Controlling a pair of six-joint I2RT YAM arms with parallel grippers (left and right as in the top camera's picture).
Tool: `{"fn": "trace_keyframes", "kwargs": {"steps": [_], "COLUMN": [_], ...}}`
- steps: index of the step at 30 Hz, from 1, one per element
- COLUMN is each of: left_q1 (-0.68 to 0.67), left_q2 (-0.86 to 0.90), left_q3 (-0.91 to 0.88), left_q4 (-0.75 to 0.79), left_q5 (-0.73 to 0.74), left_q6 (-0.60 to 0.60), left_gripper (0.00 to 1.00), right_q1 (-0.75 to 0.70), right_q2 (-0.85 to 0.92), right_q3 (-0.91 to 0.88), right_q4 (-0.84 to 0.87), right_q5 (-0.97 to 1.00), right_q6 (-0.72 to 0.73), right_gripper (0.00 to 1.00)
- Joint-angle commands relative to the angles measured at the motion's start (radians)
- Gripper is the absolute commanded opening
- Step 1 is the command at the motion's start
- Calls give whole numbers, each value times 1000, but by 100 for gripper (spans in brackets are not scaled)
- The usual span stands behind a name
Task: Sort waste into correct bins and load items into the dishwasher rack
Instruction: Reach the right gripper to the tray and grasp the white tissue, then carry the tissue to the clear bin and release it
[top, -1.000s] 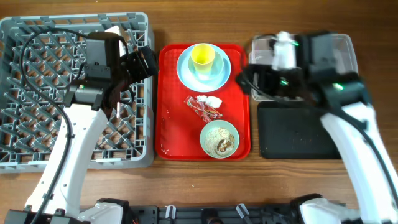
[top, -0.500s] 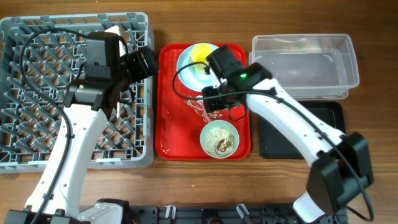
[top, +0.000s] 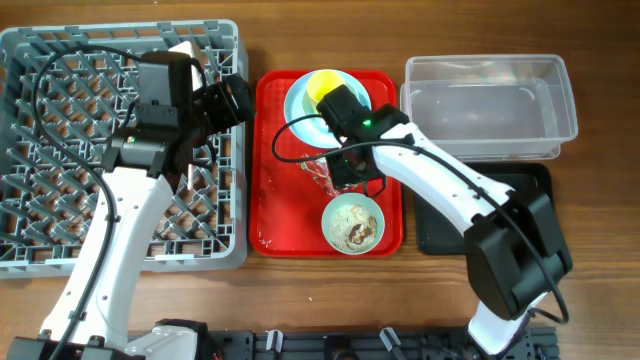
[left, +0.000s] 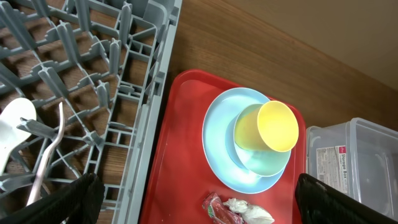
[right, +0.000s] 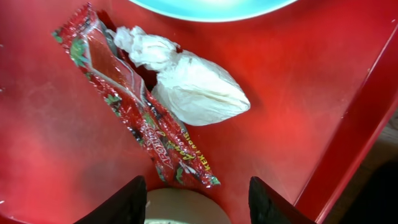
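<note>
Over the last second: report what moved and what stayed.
The right arm swung from above the clear tub leftward to the red tray. Its fingers now hang open over the red wrapper and white paper scrap, gripping nothing. The left arm, plate, cup and bowl stayed put.

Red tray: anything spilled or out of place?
Only litter: a red wrapper and crumpled white paper lie loose, touching, on the red tray between plate and bowl. The bowl holds food crumbs; no spill I can make out.
</note>
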Motion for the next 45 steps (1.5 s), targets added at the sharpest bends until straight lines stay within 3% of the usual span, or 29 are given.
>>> {"fn": "trace_keyframes", "kwargs": {"steps": [1,10,34,40,43,45], "left_q1": [1,1,1,1,1,1], "left_q2": [-11,-11,-11,-11,-11,-11], "left_q3": [-3,-3,-3,-3,-3,-3], "left_q4": [0,1,-3,-3,-3,-3], "left_q5": [15,15,15,15,15,15], "left_q6": [-9,-10,-9,-9,-9,-9], "left_gripper": [100,100,100,100,100,100], "right_q1": [2,2,2,2,2,2], "right_q2": [34,43,44,44,44,44], "right_q3": [1,1,0,-104,-124,-124], "right_q4": [-6,50,79,222,246,246], "right_q5": [21,58,98,139,143,146], "right_q6": [-6,-17,-13,11,11,11], "right_gripper": [55,59,59,58,56,48]}}
